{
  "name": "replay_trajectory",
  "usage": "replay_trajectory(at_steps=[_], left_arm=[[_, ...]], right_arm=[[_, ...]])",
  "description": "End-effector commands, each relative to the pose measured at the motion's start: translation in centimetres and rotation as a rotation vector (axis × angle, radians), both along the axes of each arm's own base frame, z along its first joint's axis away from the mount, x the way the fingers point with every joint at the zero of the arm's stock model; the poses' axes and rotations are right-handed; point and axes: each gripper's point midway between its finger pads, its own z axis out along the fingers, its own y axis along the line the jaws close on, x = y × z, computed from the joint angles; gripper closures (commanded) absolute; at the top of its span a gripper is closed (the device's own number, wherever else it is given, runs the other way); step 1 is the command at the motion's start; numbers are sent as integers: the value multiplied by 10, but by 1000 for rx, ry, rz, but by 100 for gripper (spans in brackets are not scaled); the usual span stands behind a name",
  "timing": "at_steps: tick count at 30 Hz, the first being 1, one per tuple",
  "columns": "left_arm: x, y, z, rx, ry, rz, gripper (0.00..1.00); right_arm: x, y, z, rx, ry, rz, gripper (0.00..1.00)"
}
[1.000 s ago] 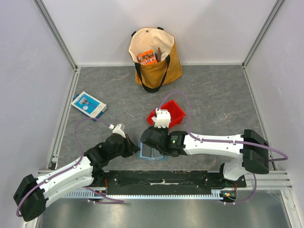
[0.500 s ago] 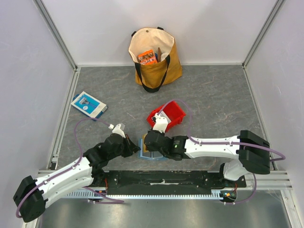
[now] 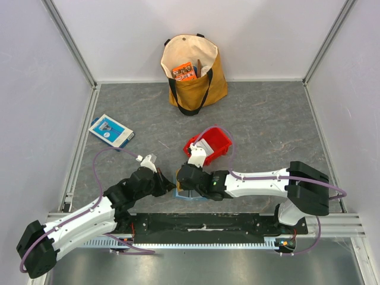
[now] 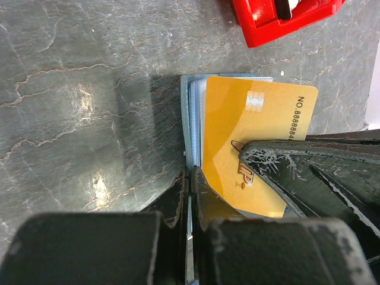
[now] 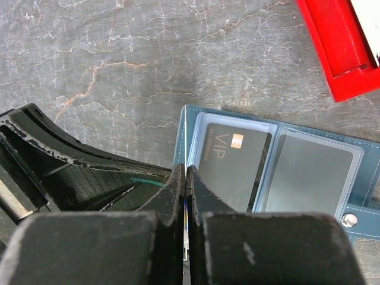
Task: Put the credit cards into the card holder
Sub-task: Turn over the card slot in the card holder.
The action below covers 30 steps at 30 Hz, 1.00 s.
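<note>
Wallet is lying open on the grey table near the front edge, between the two grippers. A tan tote is standing at the back wall, well apart from everything else. The left arm and right arm are both reaching inward over the wallet. A blue-and-white box is lying flat at the left side. A red bin is sitting just behind the wallet. The left gripper is resting at the wallet's left edge with its fingers pressed together; whether they are pinching the edge I cannot tell. The right gripper is pinching a gold card, which is leaning over the wallet's left half with its chip face showing. A black card is sitting in the left pocket, and a grey card is sitting in the right pocket.
</note>
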Motion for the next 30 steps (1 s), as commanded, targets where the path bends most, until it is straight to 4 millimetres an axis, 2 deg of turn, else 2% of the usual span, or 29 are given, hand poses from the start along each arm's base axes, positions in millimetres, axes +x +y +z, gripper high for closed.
replay_trajectory(at_steps=[1, 7, 17, 23, 30], left_arm=[[3, -5, 11, -32, -33, -7, 98], [4, -5, 11, -31, -32, -5, 98], [3, -4, 8, -28, -29, -5, 98], [4, -3, 5, -17, -24, 2, 98], [2, -1, 0, 1, -14, -1, 98]], right_arm=[[6, 9, 11, 33, -20, -21, 100], [8, -3, 1, -25, -23, -41, 100], [10, -16, 12, -54, -54, -51, 100], [9, -23, 12, -61, -57, -55, 100], [6, -48, 5, -92, -49, -89, 100]])
